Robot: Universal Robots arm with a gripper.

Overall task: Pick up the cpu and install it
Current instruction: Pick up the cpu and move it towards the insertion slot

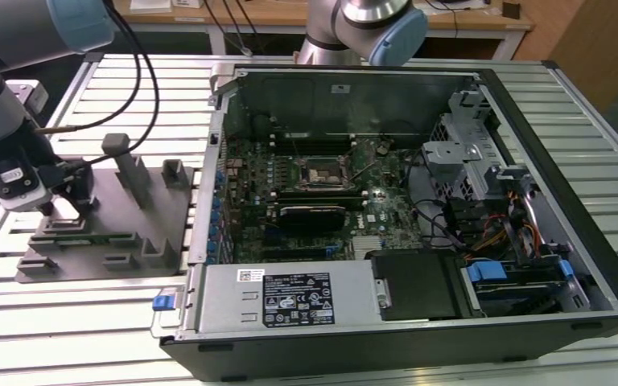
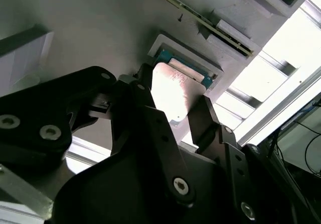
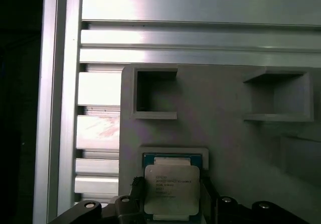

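Note:
The cpu (image 3: 172, 186) is a small square chip with a pale silver top and a green edge. It sits at a shallow recess of the grey fixture (image 1: 126, 241), on the exterior view's left. My gripper (image 1: 62, 211) is down on the fixture's left part. In both wrist views its black fingers (image 2: 143, 91) press against two opposite edges of the cpu (image 2: 173, 91), so the gripper (image 3: 172, 196) is shut on it. I cannot tell whether the chip has left the recess. The black-framed motherboard socket (image 1: 320, 171) lies inside the open computer case (image 1: 566, 201) to the right.
The fixture has several upright grey posts (image 1: 132, 165) and square pockets (image 3: 155, 93) close to the gripper. A second arm's base (image 1: 368, 28) stands behind the case. The slatted aluminium table (image 1: 73, 322) extends around the fixture, and cables (image 1: 148, 80) hang above it.

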